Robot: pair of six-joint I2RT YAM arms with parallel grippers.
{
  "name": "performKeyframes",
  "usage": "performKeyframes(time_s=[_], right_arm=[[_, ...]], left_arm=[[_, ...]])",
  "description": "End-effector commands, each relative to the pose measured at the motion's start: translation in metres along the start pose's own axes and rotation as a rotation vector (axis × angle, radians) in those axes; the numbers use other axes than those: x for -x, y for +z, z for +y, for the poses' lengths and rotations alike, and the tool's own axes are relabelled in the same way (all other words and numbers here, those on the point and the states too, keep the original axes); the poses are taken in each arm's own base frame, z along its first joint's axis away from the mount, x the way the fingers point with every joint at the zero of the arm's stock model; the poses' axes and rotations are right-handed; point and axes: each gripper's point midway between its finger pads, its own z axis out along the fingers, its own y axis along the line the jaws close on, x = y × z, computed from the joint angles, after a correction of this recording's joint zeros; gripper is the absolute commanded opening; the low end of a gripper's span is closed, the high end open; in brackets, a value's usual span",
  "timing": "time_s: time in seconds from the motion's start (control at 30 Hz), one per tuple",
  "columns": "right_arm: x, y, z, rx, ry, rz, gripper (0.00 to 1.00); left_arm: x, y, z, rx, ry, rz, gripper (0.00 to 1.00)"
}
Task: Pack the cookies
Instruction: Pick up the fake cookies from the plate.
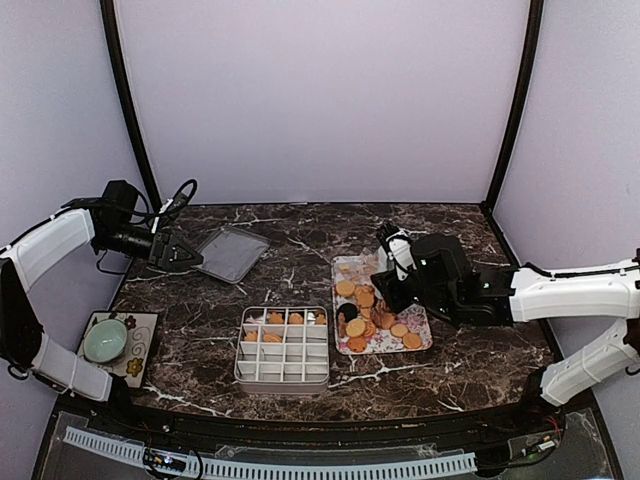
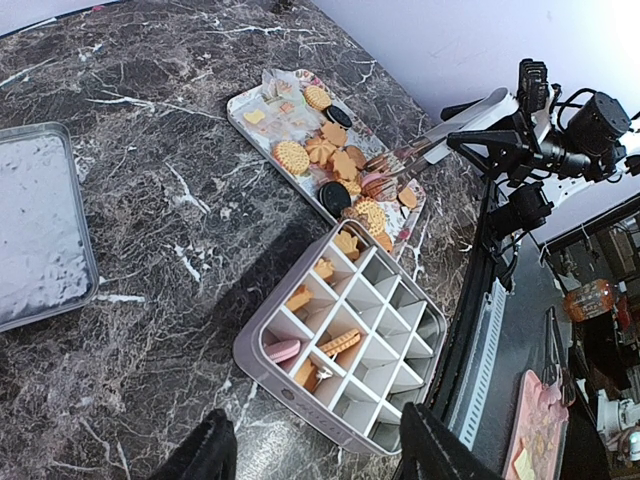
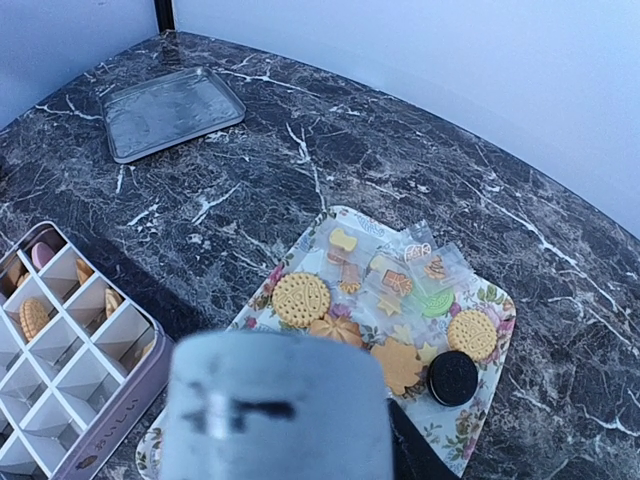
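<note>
Most of the cookies (image 2: 292,157) are lying on a flowered tray (image 3: 495,300) in the middle of the table (image 1: 450,230). The rest are sitting in the far cells of a divided box (image 2: 255,345) just beside the tray, on its left. Most of them are looking round and golden-orange, some with a dotted face and some with a wavy, leaf-like edge. 2 black sandwich rounds are lying among them, and a few pieces at the far end of the tray are lying in clear wrappers. 1 pink cookie is resting in a corner cell of the box.

The table is showing dark brown marble with thin white veins. Pale lilac walls (image 1: 320,100) are closing it on 3 sides.

The box is having straight white dividers and a grey rim with rounded corners. A flat metal tray (image 1: 230,253) with a dull, rough bottom is lying at the far left. A green bowl (image 1: 105,340) is standing on a patterned mat (image 1: 140,365) at the near left.

The right gripper (image 2: 485,135) is holding shiny metal tongs (image 2: 425,150), its jaws closed on them, and their tips are reaching down among the cookies on the tray. The left gripper (image 1: 182,253) is hovering beside the metal tray with its jaws apart and nothing between them.
</note>
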Motion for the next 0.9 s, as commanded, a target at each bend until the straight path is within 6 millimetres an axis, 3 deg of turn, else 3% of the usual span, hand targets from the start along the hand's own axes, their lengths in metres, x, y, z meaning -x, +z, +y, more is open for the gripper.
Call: performKeyframes(time_s=[0.0, 0.23, 0.5, 0.7, 0.87], right_arm=[[0.033, -0.001, 0.002, 0.009, 0.01, -0.091, 0.41], [0.034, 0.002, 0.003, 0.013, 0.005, -0.089, 0.37], [0.034, 0.0, 0.0, 0.009, 0.025, -0.084, 0.17], [0.046, -0.017, -0.007, 0.011, 0.072, -0.119, 0.06], [0.048, -0.028, -0.013, 0.02, 0.107, -0.143, 0.04]], left_arm=[[0.001, -0.004, -0.008, -0.02, 0.007, -0.007, 0.57], [0.001, -0.004, -0.008, -0.021, 0.008, -0.006, 0.57], [0.002, -0.004, -0.008, -0.023, 0.008, -0.009, 0.57], [0.002, -0.004, -0.008, -0.024, 0.008, -0.008, 0.57], [0.004, -0.004, -0.008, -0.029, 0.007, -0.013, 0.57]])
